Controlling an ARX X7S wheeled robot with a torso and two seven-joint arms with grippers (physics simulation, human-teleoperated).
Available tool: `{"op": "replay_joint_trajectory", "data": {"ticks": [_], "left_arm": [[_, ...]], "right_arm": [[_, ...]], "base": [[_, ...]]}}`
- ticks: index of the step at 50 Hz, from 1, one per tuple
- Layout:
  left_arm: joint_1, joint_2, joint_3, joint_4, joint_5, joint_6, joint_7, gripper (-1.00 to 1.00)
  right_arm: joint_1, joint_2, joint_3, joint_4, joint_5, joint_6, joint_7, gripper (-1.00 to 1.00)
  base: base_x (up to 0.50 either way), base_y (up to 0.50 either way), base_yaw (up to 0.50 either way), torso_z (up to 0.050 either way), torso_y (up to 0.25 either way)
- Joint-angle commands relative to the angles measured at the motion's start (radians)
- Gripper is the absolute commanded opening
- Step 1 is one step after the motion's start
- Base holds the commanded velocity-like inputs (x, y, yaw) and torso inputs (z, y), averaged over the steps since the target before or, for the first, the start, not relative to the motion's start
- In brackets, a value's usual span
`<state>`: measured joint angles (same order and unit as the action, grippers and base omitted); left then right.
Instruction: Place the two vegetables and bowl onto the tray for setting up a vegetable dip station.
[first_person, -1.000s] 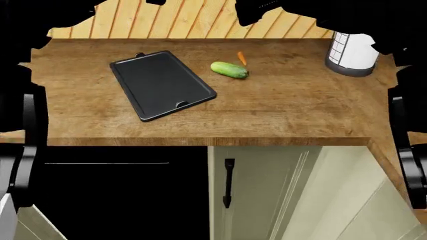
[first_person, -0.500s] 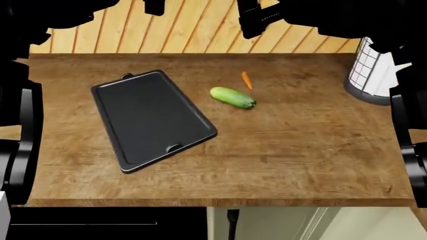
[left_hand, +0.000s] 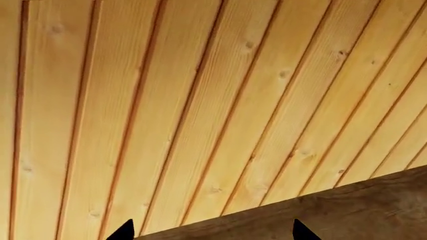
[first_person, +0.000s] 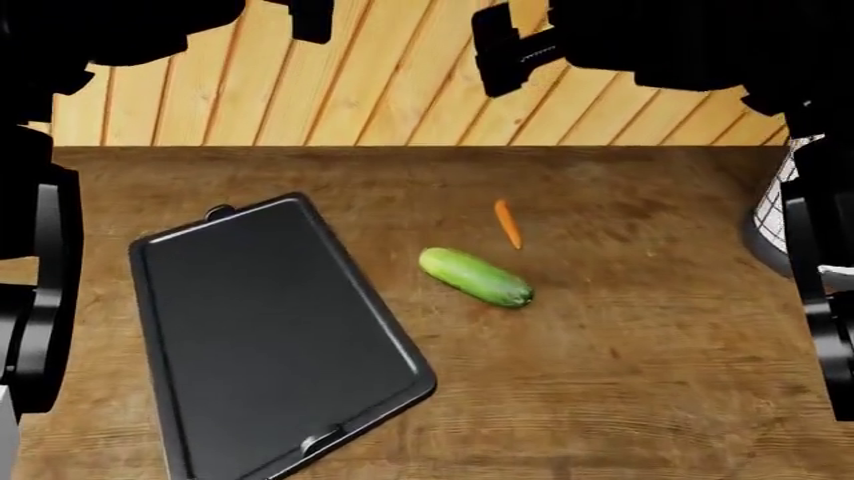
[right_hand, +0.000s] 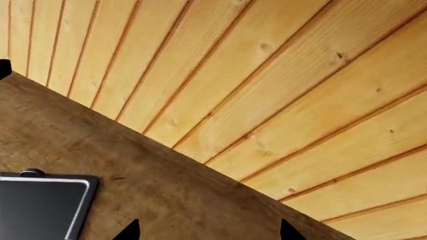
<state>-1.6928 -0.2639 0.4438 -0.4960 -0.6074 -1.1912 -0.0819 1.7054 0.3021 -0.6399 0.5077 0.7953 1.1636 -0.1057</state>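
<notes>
The dark grey tray (first_person: 267, 340) lies empty on the wooden counter at the left in the head view. One of its corners shows in the right wrist view (right_hand: 40, 205). The green cucumber (first_person: 477, 277) lies to the right of the tray, apart from it. The small orange carrot (first_person: 509, 223) lies just behind the cucumber. The bowl is out of view. My left gripper (left_hand: 213, 235) is open and empty, held high and facing the plank wall. My right gripper (right_hand: 208, 234) is open and empty, above the back of the counter.
A plank wall (first_person: 400, 90) backs the wooden counter (first_person: 627, 380). A white wire-grid object (first_person: 771, 225) stands at the counter's right edge, partly hidden by my right arm. My black arms frame both sides of the head view.
The head view has closed in on the counter. The tray, cucumber and carrot look larger and lower in the view. The cabinet front has left the view. Nothing on the counter has moved.
</notes>
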Motion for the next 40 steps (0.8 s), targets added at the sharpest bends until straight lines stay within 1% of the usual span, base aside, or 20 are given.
{"op": "replay_joint_trajectory", "data": {"ticks": [1, 10, 13, 14, 15, 16, 17, 18, 19, 21, 23, 24, 25, 26, 28, 30, 32, 34, 35, 40], "left_arm": [[0.008, -0.005, -0.004, 0.016, -0.011, -0.013, -0.006, 1.0], [0.007, -0.007, -0.004, 0.014, -0.014, -0.01, -0.004, 1.0], [0.012, -0.009, -0.006, 0.028, -0.02, -0.017, -0.007, 1.0], [0.011, -0.011, -0.006, 0.031, -0.021, -0.017, -0.006, 1.0], [0.011, -0.011, -0.008, 0.032, -0.022, -0.018, -0.007, 1.0], [0.013, -0.013, -0.011, 0.045, -0.027, -0.03, -0.013, 1.0], [0.014, -0.014, -0.012, 0.051, -0.029, -0.036, -0.017, 1.0], [0.014, -0.015, -0.016, 0.058, -0.032, -0.041, -0.021, 1.0], [0.014, -0.014, -0.013, 0.054, -0.03, -0.038, -0.018, 1.0], [0.011, -0.014, -0.008, 0.047, -0.029, -0.035, -0.013, 1.0], [0.011, -0.016, -0.011, 0.05, -0.031, -0.038, -0.017, 1.0], [0.012, -0.015, -0.009, 0.051, -0.031, -0.037, -0.016, 1.0], [0.013, -0.015, -0.007, 0.051, -0.031, -0.037, -0.015, 1.0], [0.012, -0.015, -0.006, 0.047, -0.03, -0.035, -0.014, 1.0], [0.01, -0.012, -0.003, 0.044, -0.03, -0.034, -0.012, 1.0], [0.008, -0.012, 0.002, 0.04, -0.03, -0.032, -0.007, 1.0], [0.006, -0.013, 0.001, 0.036, -0.029, -0.029, -0.005, 1.0], [0.011, -0.02, 0.0, 0.039, -0.031, -0.029, -0.004, 1.0], [-0.001, -0.027, -0.009, 0.045, -0.032, -0.044, -0.016, 1.0], [-0.005, -0.024, -0.004, 0.037, -0.032, -0.039, -0.011, 1.0]], "right_arm": [[-0.005, 0.003, -0.007, -0.007, 0.007, 0.011, -0.002, 1.0], [-0.007, -0.001, -0.005, 0.0, 0.011, 0.013, 0.002, 1.0], [-0.029, 0.012, -0.013, -0.037, 0.023, 0.036, 0.005, 1.0], [-0.017, 0.008, -0.056, -0.018, -0.004, 0.058, 0.008, 1.0], [-0.017, 0.009, -0.071, -0.019, -0.013, 0.059, 0.008, 1.0], [0.003, -0.009, -0.11, 0.039, -0.03, 0.104, 0.001, 1.0], [-0.005, -0.001, -0.101, 0.02, -0.031, 0.076, 0.004, 1.0], [0.0, -0.011, -0.075, 0.051, -0.037, 0.067, 0.038, 1.0], [0.005, -0.013, -0.075, 0.056, -0.036, 0.069, 0.035, 1.0], [-0.001, -0.012, -0.075, 0.034, -0.015, 0.107, 0.034, 1.0], [0.005, -0.03, -0.031, 0.077, 0.002, 0.136, 0.071, 1.0], [0.012, -0.035, -0.05, 0.087, 0.003, 0.147, 0.049, 1.0], [0.012, -0.041, -0.052, 0.095, 0.001, 0.144, 0.05, 1.0], [0.017, -0.055, -0.09, 0.121, -0.018, 0.142, 0.032, 1.0], [0.037, -0.108, -0.097, 0.274, -0.047, 0.106, 0.02, 1.0], [0.041, -0.134, -0.12, 0.337, -0.068, 0.064, -0.007, 1.0], [0.035, -0.154, -0.147, 0.374, -0.082, 0.032, -0.05, 1.0], [-0.005, -0.153, -0.127, 0.334, -0.062, 0.04, -0.027, 1.0], [-0.037, -0.165, -0.111, 0.386, -0.032, 0.17, 0.014, 1.0], [-0.048, -0.144, -0.117, 0.312, -0.018, 0.222, 0.042, 1.0]], "base": [[0.5, 0.0, 0.0, 0.0, 0.0], [0.5, 0.0, 0.0, 0.0, 0.001], [0.5, 0.0, 0.0, 0.0, 0.004], [0.5, 0.0, 0.0, 0.0, 0.0], [0.04, 0.0, 0.0, 0.0, 0.0], [0.0, 0.0, 0.0, 0.0, 0.0], [0.0, 0.0, 0.0, 0.0, 0.0], [0.0, 0.0, 0.0, 0.0, 0.0], [0.0, 0.0, 0.0, 0.0, 0.0], [0.0, 0.0, 0.0, 0.0, 0.0], [0.0, 0.0, 0.0, 0.0, 0.0], [0.0, 0.0, 0.0, 0.0, 0.0], [0.0, 0.0, 0.0, 0.0, 0.0], [0.0, 0.0, 0.0, 0.0, 0.0], [0.0, 0.0, 0.0, 0.0, 0.0], [0.0, 0.0, 0.0, 0.0, 0.0], [0.0, 0.0, 0.0, 0.0, 0.0], [0.0, 0.0, 0.0, 0.0, 0.0], [0.0, 0.0, 0.0, 0.0, 0.0], [0.0, 0.0, 0.0, 0.0, 0.0]]}}
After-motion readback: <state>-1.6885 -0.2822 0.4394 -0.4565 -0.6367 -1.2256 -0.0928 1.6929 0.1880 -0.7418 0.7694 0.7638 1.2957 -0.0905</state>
